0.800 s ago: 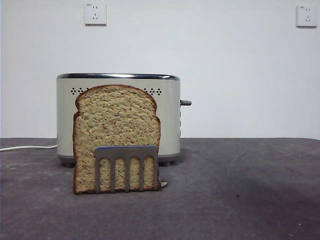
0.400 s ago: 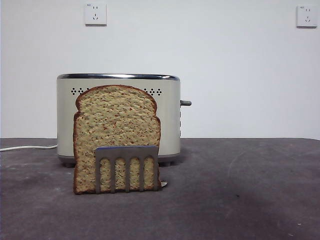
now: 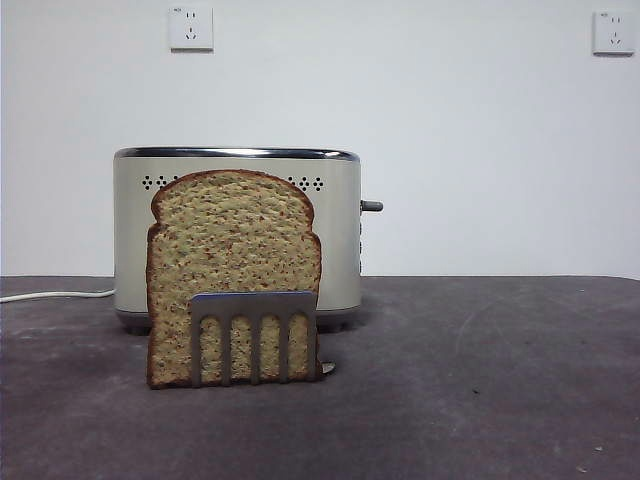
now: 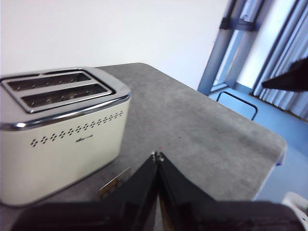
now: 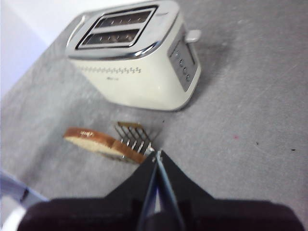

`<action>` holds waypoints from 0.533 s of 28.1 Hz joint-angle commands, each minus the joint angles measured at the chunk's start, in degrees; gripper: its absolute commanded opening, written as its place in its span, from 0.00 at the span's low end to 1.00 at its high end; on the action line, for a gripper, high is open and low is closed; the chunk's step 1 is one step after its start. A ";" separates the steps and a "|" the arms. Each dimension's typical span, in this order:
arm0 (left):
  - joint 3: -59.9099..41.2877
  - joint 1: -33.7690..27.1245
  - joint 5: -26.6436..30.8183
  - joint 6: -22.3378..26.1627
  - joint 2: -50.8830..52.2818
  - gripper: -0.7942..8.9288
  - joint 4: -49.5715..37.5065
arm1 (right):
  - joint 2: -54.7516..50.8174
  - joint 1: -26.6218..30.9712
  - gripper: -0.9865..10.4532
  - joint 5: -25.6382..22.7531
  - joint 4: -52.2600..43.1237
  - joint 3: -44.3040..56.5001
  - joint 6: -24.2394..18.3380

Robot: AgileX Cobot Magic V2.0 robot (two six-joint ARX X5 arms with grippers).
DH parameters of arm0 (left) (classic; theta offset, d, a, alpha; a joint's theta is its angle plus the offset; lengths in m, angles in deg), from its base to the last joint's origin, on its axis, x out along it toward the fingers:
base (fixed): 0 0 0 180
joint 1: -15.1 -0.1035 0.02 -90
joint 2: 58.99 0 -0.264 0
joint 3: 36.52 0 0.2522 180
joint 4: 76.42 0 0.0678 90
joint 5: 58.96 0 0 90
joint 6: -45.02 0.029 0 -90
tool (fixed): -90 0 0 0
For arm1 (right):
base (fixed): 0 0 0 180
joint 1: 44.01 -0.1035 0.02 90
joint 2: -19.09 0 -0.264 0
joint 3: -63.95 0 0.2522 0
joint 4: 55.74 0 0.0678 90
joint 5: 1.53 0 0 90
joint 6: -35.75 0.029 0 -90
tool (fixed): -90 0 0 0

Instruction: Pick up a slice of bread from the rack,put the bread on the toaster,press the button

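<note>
Tan slice of bread [image 3: 232,262]: upright in the rack [image 3: 254,335] — before the toaster [image 3: 338,225].
Left gripper [image 4: 157,155]: jaws pressed together.
Right gripper [image 5: 156,154]: likewise — above the table.

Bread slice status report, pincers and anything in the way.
Both pincers, left and right, shut, empty, raised. Slice of bread upright in rack, before toaster. Toaster slots empty; nothing blocking.

The tan speckled slice of bread [image 3: 232,270] hides the middle of the cream boxy toaster [image 3: 338,230] behind it. The shiny metal rack's [image 3: 254,335] prongs cover the slice's lower part. A white cord [image 3: 50,296] runs off the picture's edge.
</note>
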 commanded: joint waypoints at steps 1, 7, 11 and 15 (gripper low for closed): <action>3.10 0.48 -0.46 4.90 -0.96 0.07 3.78 | 1.95 -0.66 0.08 0.17 4.11 -3.65 -5.46; 7.80 1.77 0.04 9.86 -2.05 0.07 11.67 | 3.30 -1.66 0.08 0.15 7.85 -6.80 -8.09; 8.31 1.88 0.09 9.92 -2.12 0.09 12.17 | 3.30 -1.66 0.08 0.15 7.91 -6.80 -8.24; 8.76 1.99 0.24 9.94 -2.36 0.75 11.87 | 3.30 -1.66 0.08 0.15 8.02 -6.80 -8.24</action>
